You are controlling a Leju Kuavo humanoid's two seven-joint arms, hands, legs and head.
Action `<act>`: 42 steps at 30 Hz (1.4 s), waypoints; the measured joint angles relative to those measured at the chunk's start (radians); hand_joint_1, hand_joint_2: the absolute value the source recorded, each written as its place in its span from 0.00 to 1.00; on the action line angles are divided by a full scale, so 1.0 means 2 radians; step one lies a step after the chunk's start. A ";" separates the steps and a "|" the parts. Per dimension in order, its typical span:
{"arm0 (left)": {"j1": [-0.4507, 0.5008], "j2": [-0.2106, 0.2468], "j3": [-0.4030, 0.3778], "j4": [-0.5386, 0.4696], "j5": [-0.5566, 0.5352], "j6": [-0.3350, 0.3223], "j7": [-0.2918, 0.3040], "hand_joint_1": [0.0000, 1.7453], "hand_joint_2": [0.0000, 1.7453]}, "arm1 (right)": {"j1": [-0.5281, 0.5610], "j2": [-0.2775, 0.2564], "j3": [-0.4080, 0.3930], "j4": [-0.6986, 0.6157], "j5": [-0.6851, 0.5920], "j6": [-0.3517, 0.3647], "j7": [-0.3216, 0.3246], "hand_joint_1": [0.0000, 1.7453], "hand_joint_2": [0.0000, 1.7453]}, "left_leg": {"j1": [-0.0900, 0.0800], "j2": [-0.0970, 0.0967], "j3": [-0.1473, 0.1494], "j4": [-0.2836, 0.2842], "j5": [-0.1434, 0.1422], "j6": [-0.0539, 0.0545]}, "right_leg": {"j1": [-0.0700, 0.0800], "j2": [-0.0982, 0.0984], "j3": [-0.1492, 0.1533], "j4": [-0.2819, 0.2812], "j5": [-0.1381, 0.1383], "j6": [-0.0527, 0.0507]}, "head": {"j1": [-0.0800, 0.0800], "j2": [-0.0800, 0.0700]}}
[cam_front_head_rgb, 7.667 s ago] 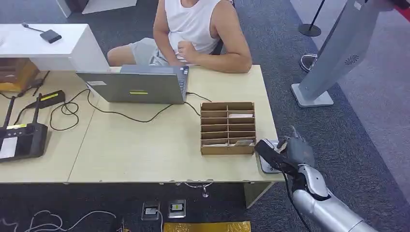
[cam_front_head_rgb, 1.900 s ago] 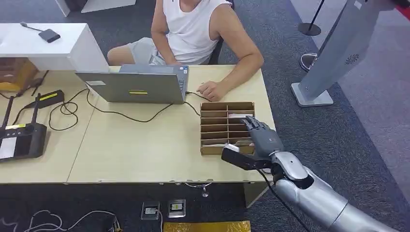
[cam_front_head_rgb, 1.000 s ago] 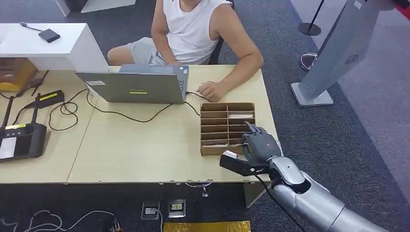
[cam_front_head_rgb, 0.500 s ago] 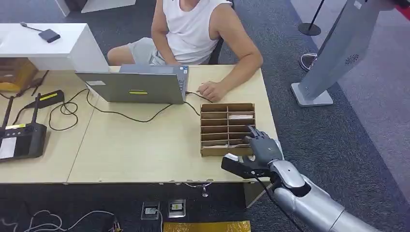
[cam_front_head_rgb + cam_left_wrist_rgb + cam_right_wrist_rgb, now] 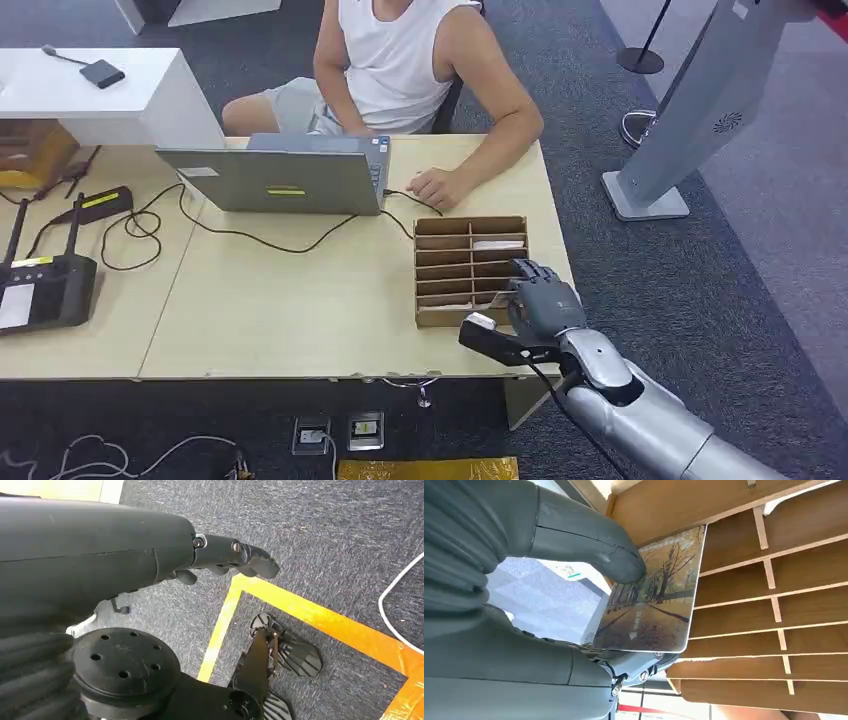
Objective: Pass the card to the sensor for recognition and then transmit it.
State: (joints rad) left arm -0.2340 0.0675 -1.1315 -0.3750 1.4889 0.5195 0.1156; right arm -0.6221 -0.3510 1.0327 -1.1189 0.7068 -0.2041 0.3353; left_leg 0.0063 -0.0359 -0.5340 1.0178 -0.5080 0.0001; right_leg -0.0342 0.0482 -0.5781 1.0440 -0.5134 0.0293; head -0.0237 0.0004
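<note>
My right hand (image 5: pixel 540 305) hovers over the near right corner of the wooden slotted box (image 5: pixel 445 262) on the table (image 5: pixel 280 310). In the right wrist view the hand (image 5: pixel 484 645) pinches a card (image 5: pixel 654 595) printed with an autumn tree avenue between the thumb (image 5: pixel 589 540) and the fingers beneath. The card lies close against the box's slots (image 5: pixel 774 605). A white card (image 5: pixel 497 242) rests in an upper right slot. My left hand (image 5: pixel 230 557) hangs over the carpet with its fingers stretched out and nothing in them.
A person (image 5: pixel 400 50) sits behind the table, one hand (image 5: pixel 435 187) resting just beyond the box. A laptop (image 5: pixel 275 180) with a black cable stands mid-table, and a black device (image 5: pixel 45 290) lies at the left. A grey stand (image 5: pixel 690 110) rises from the floor at the right.
Since 7.7 s ago my right hand has moved from the table's right edge onto the slotted box, and the person's hand came down onto the table. Over the last second it barely shifts.
</note>
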 joint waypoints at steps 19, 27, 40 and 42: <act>0.000 -0.001 0.000 0.000 0.000 0.002 0.000 0.00 1.00 | -0.039 0.001 -0.021 -0.022 0.053 -0.054 0.024 1.00 1.00 | 0.000 0.000 0.000 0.000 0.000 0.000 | 0.000 0.000 0.000 0.000 0.001 0.000 | 0.000 0.000; 0.000 -0.002 0.000 0.000 0.000 -0.001 0.000 0.00 1.00 | -0.100 -0.008 -0.049 -0.073 0.064 -0.053 0.045 1.00 1.00 | 0.000 0.001 0.000 0.000 0.000 0.000 | 0.000 0.001 0.000 0.000 0.001 0.000 | 0.000 0.000; -0.005 -0.002 0.000 0.000 0.000 -0.008 0.000 0.00 1.00 | -0.166 0.013 -0.020 -0.031 0.066 -0.005 0.029 1.00 1.00 | 0.000 0.000 0.000 0.000 0.000 0.000 | 0.000 0.000 0.000 0.000 0.001 0.000 | 0.000 0.000; -0.005 -0.002 0.000 0.000 0.000 -0.008 0.000 0.00 1.00 | -0.169 0.023 -0.010 -0.005 0.072 -0.004 0.027 1.00 1.00 | 0.000 0.000 0.000 0.000 0.000 0.000 | 0.000 0.000 0.000 0.000 0.001 0.000 | 0.000 0.000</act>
State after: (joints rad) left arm -0.2440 0.0629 -1.1318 -0.3750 1.4889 0.5035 0.1156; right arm -0.9594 -0.3052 1.0124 -1.1297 0.8507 -0.2129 0.3887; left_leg 0.0066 -0.0356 -0.5343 1.0179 -0.5078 0.0000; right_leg -0.0342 0.0487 -0.5778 1.0442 -0.5123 0.0294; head -0.0237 0.0004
